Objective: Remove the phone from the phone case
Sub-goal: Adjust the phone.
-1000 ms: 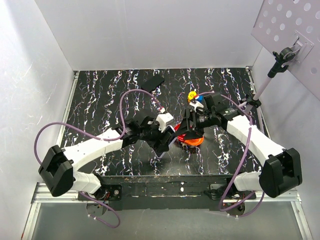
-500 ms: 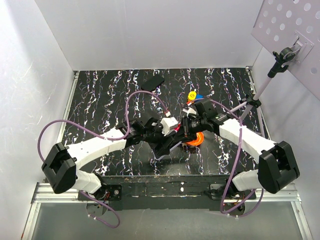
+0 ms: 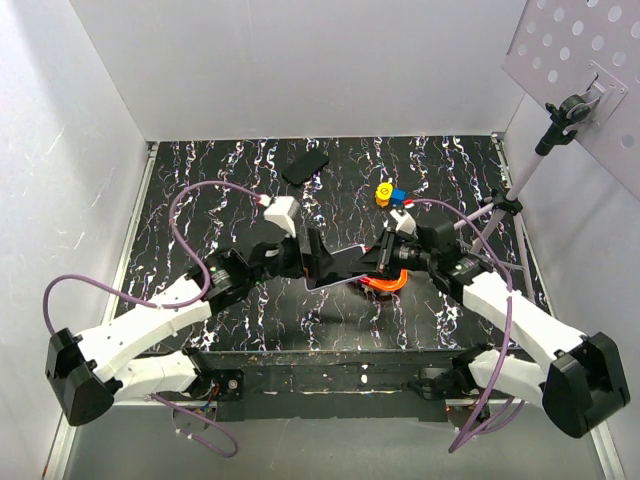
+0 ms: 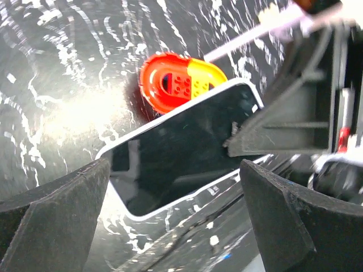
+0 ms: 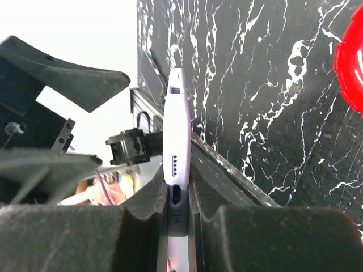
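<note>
1. Table (image 3: 200, 200), black marbled top: everything I list sits on or over it.
2. Left gripper (image 4: 174, 165): jaws spread wide, gripping nothing, one finger on either side of the phone (image 4: 181, 150).
3. Right gripper (image 5: 177, 211): clamped tight on one end of the phone, which I see held edge-on above the table's near middle.
4. Phone: dark screen, pale rim. I cannot tell case from body.
5. Flat black slab (image 3: 305, 167): far back, well apart.
6. Red and yellow toy (image 4: 178, 82): on the table, just right of the phone.
</note>
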Robot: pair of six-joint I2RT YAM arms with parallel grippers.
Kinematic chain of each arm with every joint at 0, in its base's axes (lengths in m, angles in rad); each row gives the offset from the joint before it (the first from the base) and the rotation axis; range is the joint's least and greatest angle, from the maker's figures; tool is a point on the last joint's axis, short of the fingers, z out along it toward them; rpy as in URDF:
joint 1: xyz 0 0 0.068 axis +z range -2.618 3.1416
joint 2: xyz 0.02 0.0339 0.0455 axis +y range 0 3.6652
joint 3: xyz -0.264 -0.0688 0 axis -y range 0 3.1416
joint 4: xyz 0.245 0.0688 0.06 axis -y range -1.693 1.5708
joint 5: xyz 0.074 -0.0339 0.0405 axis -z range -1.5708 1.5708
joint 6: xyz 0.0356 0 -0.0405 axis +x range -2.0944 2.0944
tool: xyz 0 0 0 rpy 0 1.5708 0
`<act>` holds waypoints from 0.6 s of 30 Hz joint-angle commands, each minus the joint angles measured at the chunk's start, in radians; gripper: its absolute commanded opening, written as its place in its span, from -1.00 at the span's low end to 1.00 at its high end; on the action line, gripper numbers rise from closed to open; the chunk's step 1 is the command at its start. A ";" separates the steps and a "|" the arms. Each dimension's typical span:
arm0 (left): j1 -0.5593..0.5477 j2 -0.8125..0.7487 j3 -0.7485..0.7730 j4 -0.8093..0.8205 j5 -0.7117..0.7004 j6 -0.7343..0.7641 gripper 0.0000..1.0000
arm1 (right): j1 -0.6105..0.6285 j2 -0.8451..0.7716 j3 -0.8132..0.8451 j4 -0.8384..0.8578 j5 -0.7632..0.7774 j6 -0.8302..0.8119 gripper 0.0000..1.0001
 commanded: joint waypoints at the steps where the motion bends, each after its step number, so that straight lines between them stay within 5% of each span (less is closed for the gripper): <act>1: 0.065 -0.035 0.009 -0.190 -0.161 -0.415 0.97 | -0.057 -0.117 -0.130 0.306 0.002 0.162 -0.97; 4: 0.160 -0.051 -0.072 -0.064 0.054 -0.550 0.96 | -0.090 -0.178 -0.198 0.435 -0.008 0.235 -0.97; 7: 0.192 -0.077 -0.213 0.290 0.252 -0.678 0.96 | -0.095 -0.233 -0.220 0.433 0.022 0.247 -0.97; 11: 0.192 -0.076 -0.351 0.697 0.299 -0.820 0.72 | -0.098 -0.307 -0.258 0.468 0.071 0.287 -0.97; 18: 0.178 0.040 -0.441 1.014 0.331 -0.973 0.63 | -0.098 -0.352 -0.318 0.549 0.091 0.359 -0.97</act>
